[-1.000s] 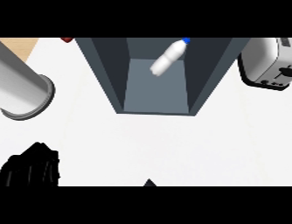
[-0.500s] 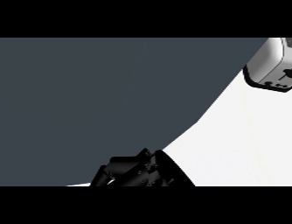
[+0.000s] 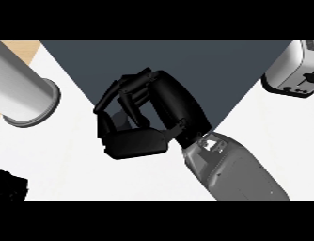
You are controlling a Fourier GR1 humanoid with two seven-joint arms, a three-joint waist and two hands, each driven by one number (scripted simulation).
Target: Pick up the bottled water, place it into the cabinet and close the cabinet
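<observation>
Fingers (image 3: 133,89) of the black right hand (image 3: 174,106) curl empty over flat slate-grey cabinet (image 3: 208,61).

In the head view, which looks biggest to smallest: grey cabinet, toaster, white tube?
1. cabinet
2. white tube
3. toaster
The tube and toaster run off the edge, so their order is unsure.

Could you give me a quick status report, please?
Right hand at cabinet door. Left hand at lower-left edge. Bottle out of sight. Toaster, white cylinder off to sides.
</observation>
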